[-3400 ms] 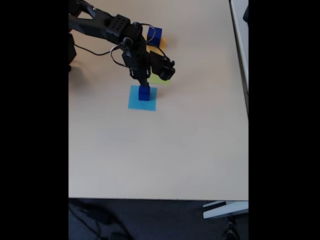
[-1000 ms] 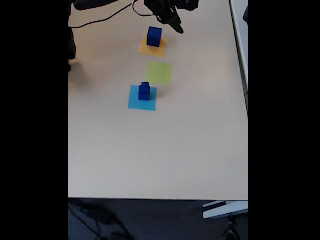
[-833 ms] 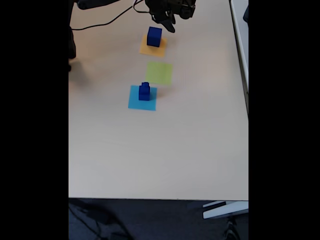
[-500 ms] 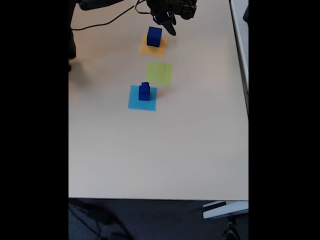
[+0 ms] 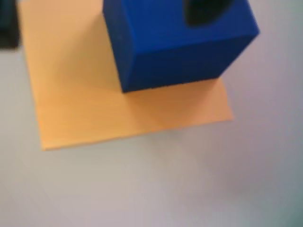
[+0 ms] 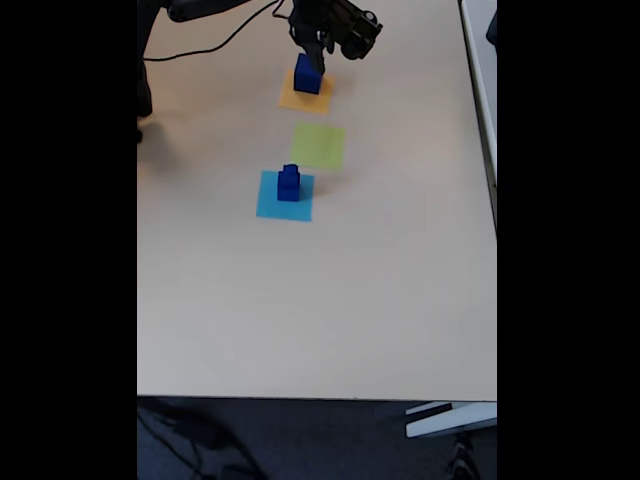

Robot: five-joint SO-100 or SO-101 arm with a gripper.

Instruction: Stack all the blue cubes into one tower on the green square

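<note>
Seen from the wrist view, the big blue cube [image 5: 182,42] sits on the far part of the orange-yellow square [image 5: 94,99], its near faces in shadow and its top face bright; a dark blurred tip of the gripper [image 5: 206,9] hangs over that top face at the far edge of the frame, and another dark shape shows at the far left edge, so the fingers look spread to either side of the cube, though this view alone does not settle it. The pale table [image 5: 165,189] runs bare toward the near side. In the fixed view, the gripper [image 6: 312,48] is poised right over the same cube [image 6: 308,74] at the far end of the table [image 6: 320,300]; whether it touches the cube cannot be made out. Nearer lies the green square [image 6: 319,145], with nothing on it, and nearer again a short stack of smaller blue cubes [image 6: 289,182] stands on the light blue square [image 6: 285,195]. The big cube looks solid, rigid and light, with smooth flat sides; the sensible hold is across two opposite side faces, about mid-height, squared to the faces so it does not twist or slip.
</note>
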